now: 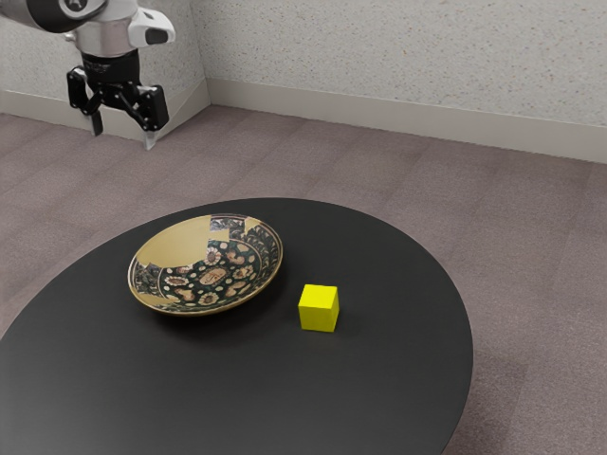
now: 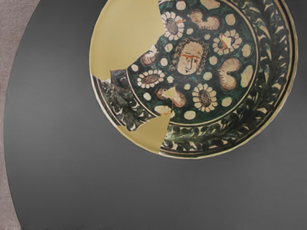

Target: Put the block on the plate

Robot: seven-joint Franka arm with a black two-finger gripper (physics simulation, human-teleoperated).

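Gripper (image 1: 123, 134): raised above the table (image 1: 237, 389), beyond its far edge in the exterior view; fingers spread apart, nothing between them. Block (image 1: 319, 309): yellow, seated flat on the tabletop, just beside the plate (image 1: 213, 273), between the plate and the table edge at the exterior view's right. The plate rests near the far edge of the table. Its surface carries a dark floral pattern with a central face and plain tan patches; it holds no block.
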